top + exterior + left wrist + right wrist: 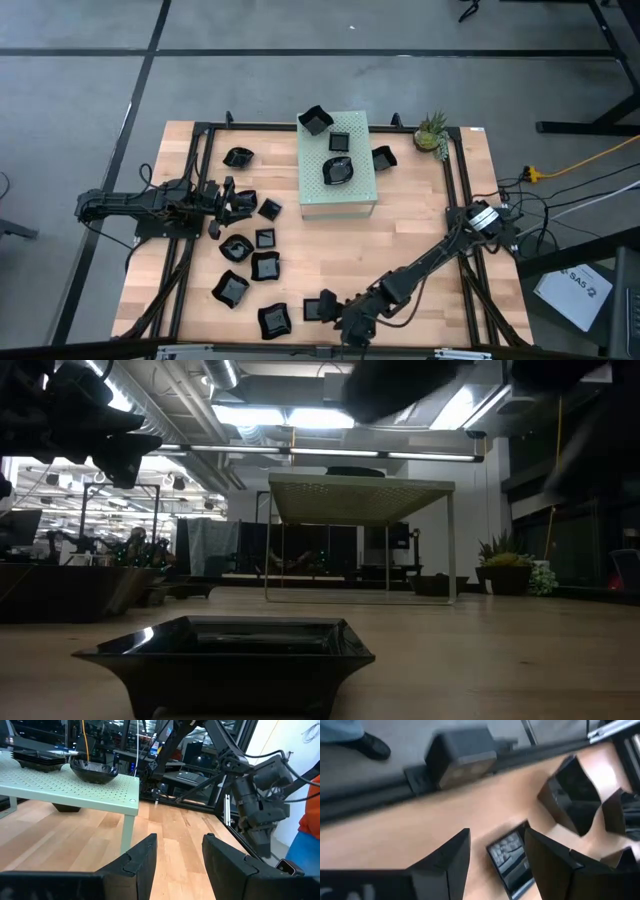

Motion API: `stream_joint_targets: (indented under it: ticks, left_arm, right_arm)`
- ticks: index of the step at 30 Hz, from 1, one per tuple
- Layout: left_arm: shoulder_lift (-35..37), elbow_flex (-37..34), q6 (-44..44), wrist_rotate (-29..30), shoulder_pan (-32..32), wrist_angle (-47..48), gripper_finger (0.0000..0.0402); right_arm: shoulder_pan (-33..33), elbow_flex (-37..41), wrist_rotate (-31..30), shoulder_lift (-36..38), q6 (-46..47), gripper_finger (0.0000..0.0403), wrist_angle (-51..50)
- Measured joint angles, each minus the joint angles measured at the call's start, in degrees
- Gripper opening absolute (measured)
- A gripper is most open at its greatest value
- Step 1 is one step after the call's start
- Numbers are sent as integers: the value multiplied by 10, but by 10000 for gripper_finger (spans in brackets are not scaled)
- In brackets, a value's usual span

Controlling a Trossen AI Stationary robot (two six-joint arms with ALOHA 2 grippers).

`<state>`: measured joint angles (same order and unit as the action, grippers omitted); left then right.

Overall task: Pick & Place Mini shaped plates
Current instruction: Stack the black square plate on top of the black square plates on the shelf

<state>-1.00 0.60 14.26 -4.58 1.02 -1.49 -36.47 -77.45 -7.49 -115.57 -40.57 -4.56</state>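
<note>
Looking down from the high view, the right gripper (345, 325) hangs at the near edge over a square plate (316, 308), so the pick looks just about to begin. The left gripper (238, 203) waits among the left cluster, holding nothing. I count about eight mini shaped plates (262, 266) on the wood at left and near, three on the pale green box (338, 200), one overhanging its far corner and one just right of it.

In the low view, one square plate (225, 655) sits close, the box behind.

The left wrist view shows its fingers (142, 862) apart and empty.

The right wrist view shows fingers (447, 862) parted over a plate (509, 860), not gripping; next it must lower and close on a rim.
</note>
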Motion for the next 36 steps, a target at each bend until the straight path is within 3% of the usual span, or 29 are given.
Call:
stream_joint_targets:
  ticks: [16, 32, 36]
  left_arm:
    - [0, 0, 0, 0, 0, 0, 152]
    - [0, 0, 0, 0, 0, 0, 152]
    - [0, 0, 0, 0, 0, 0, 152]
  right_arm:
    - [39, -1, -43, -65, -21, 176, 28]
    - [49, -1, -35, -66, -20, 11, 19]
    - [49, -1, -36, -65, -20, 12, 11]
